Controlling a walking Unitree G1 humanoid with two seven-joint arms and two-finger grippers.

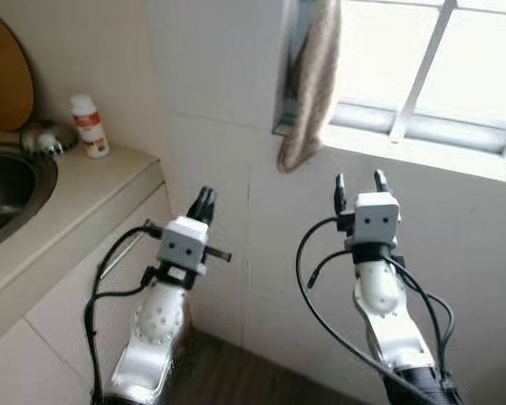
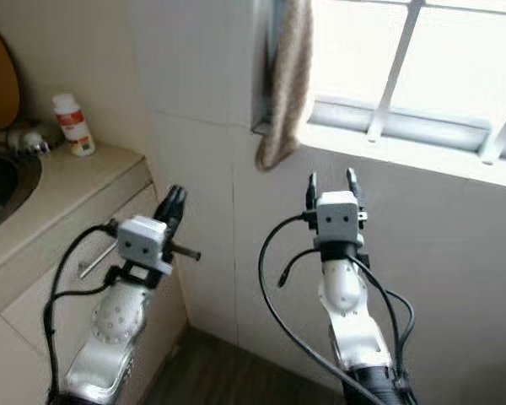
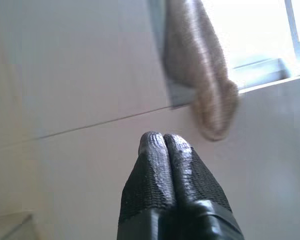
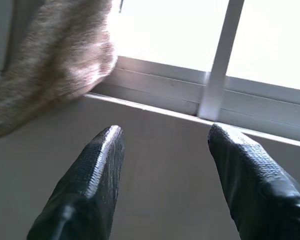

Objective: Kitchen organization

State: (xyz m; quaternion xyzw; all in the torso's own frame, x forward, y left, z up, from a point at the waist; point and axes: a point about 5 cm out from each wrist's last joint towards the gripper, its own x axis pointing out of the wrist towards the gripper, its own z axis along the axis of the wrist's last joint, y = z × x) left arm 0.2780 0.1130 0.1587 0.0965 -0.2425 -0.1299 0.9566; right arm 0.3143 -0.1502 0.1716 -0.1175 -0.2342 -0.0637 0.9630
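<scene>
Beige towel (image 1: 308, 84) hangs at window frame, far, between arms. Right gripper (image 1: 359, 181) spread, empty, just below; left gripper (image 1: 204, 202) clenched, empty. Likely reach: go forward and left, pinch towel's lower fold.

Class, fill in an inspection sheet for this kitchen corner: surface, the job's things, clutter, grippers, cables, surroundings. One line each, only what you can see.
Surface: beige counter with a steel sink set in it.
Job's things: brown towel hanging at the window frame's edge, touched by neither gripper.
Clutter: white bottle with a red label standing on the counter by the wall; round wooden board leaning behind the sink.
Grippers: left gripper shut, empty, raised before the tiled wall; right gripper open, empty, below the window sill.
Cables: black cables looping along both arms.
Surroundings: tiled wall, bright window, dark floor.
</scene>
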